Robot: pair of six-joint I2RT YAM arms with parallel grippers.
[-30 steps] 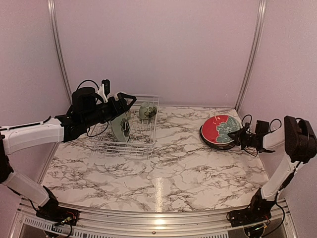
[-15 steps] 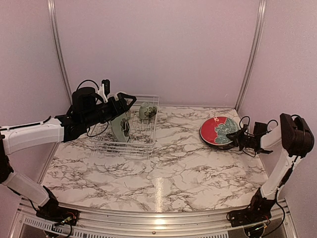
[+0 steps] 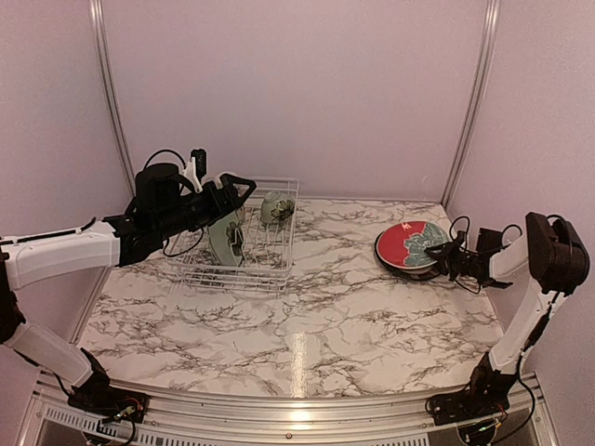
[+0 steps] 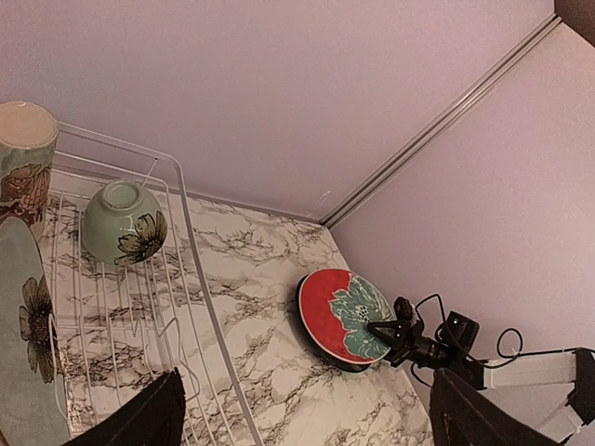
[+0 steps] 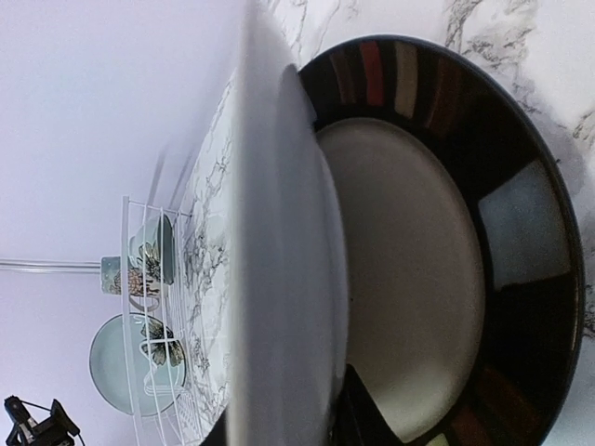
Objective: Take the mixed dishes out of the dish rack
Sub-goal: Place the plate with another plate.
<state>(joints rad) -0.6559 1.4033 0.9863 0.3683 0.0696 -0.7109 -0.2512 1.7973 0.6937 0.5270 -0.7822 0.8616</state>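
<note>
Over the last second my right arm has lowered the red plate (image 3: pixel 414 242) only slightly, while my left arm has held its place.

The marble table (image 3: pixel 316 316) carries the dish rack (image 3: pixel 270 279) at its far left. My left arm reaches out level above the rack, and my left gripper (image 3: pixel 244 189) hangs over it with its fingers spread wide and nothing between them. My right arm rises from its base at the near right, bends at a high elbow and runs low toward the left. My right gripper (image 3: pixel 444 253) is opening at the red plate's right rim.

Under that plate the cream plate with dark striped rim (image 5: pixel 446 279) lies flat on the table, well apart from the rack. The pale green plate (image 3: pixel 226 240) stands on edge among the tines. The cream floral mug (image 4: pixel 23 158) stands just beside it. The small pale green bowl (image 4: pixel 121 221) rests tipped in the rack's far corner, with its base toward my left wrist camera.
</note>
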